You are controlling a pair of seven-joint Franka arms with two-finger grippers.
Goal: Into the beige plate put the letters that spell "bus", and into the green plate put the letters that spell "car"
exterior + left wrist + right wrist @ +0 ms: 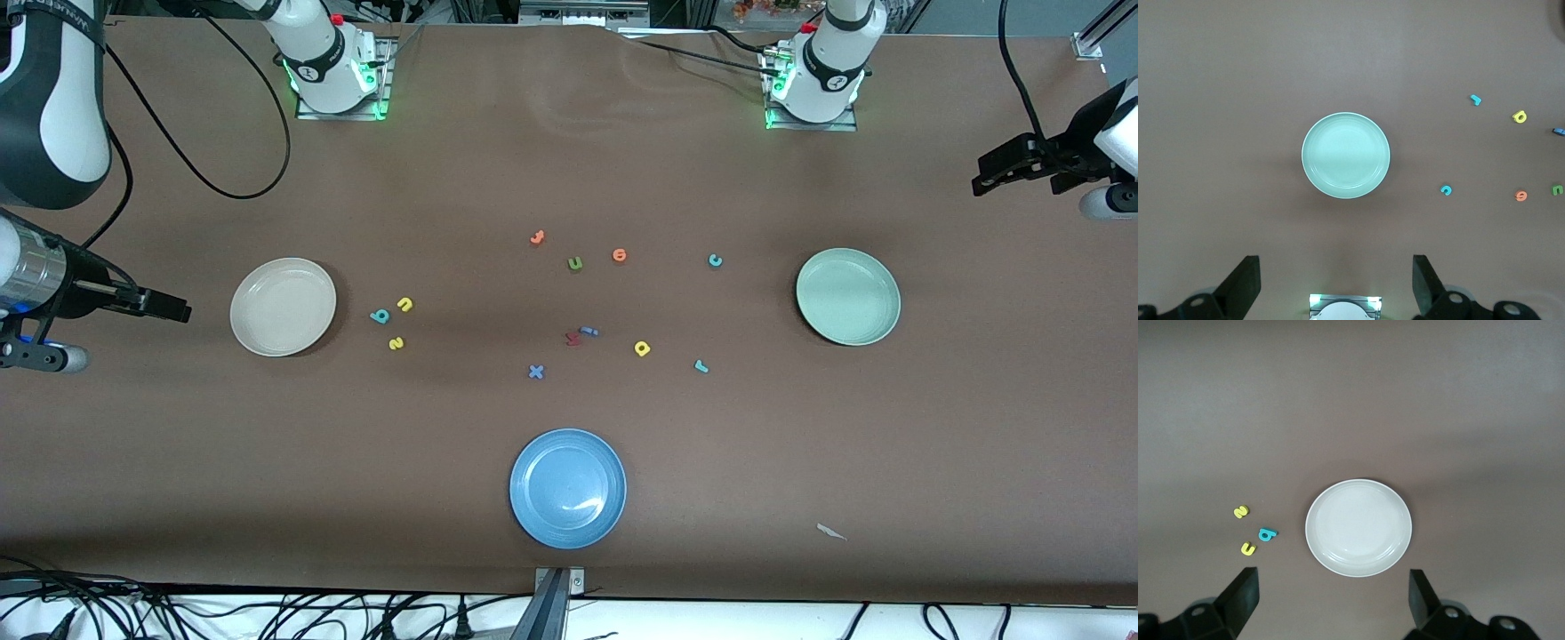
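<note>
Waiting high with fingers spread wide, right gripper (1331, 600) over the beige plate (283, 307), left gripper (1337, 283) over the green plate (847, 296). Trouble ahead: yellow u (405, 304), teal b (380, 316) and yellow s (396, 343) huddle beside beige — one pinch might nudge neighbours. Teal c (715, 260), teal r (701, 365), yellow a (642, 348) sit toward green, with the olive u (575, 263) a decoy.

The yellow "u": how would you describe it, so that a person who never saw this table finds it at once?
Start at the beige plate toward the right arm's end of the table. Beside it, toward the table's middle, lie three tiny letters close together. The yellow "u" is the one farthest from the front camera; the teal "b" differs in colour, and the yellow "s" lies nearer.
</note>
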